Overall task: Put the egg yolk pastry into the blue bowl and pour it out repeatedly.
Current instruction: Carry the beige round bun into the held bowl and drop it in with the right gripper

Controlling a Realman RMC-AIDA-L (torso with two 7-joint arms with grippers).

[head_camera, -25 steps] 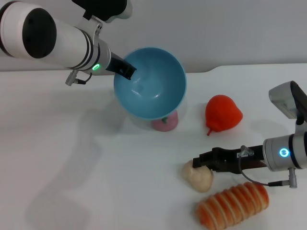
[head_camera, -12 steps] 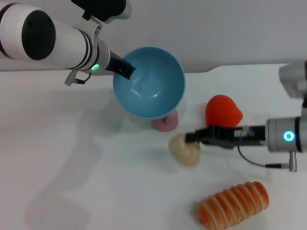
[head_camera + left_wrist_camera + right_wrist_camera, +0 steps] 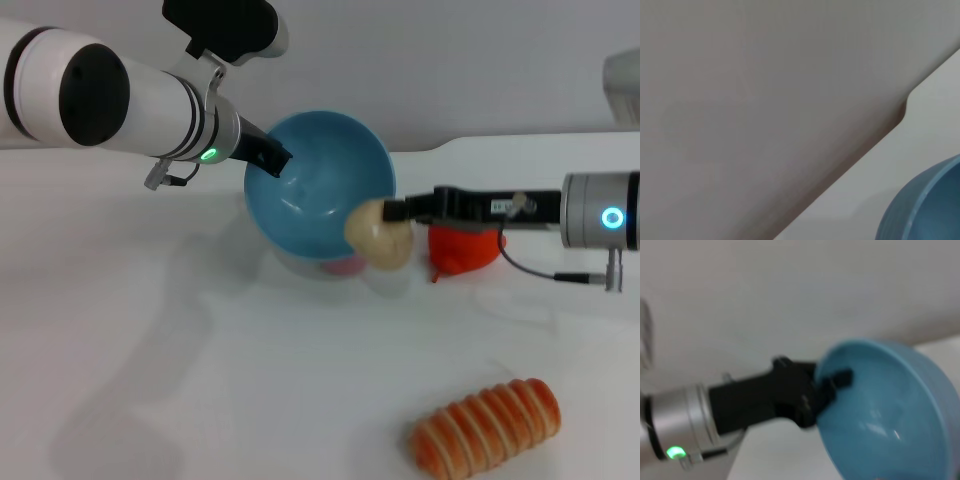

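white table (image 3: 200,400) under everything, meeting a pale grey wall along the far side. left arm reaching in from the far left, large and white with a green light near the wrist. left gripper (image 3: 272,160) clamped on the far-left rim of the blue bowl (image 3: 320,190), one black finger inside the wall and one outside, seen clearly in the right wrist view (image 3: 827,385) where the bowl (image 3: 890,415) fills the near corner. bowl lifted clear of the table and tipped, its open mouth facing toward the right arm and the camera, inside bare. only a curved slice of the bowl's outer wall (image 3: 925,205) in the left wrist view, against the table edge and wall.

right arm stretched in level from the right with a blue ring light on its silver wrist. right gripper (image 3: 392,212) pinching the egg yolk pastry (image 3: 378,234) at its right side, slim black fingers pressed against it. pastry raised off the table, just at the lower right rim of the bowl and overlapping it in the head view; cannot tell whether touching the rim.

long orange ridged bread roll (image 3: 487,425) lying on the near right of the table, well apart from the rest. red fruit-shaped toy (image 3: 462,248) behind the right gripper, partly hidden. sliver of a pink ball (image 3: 342,266) showing beneath the bowl.
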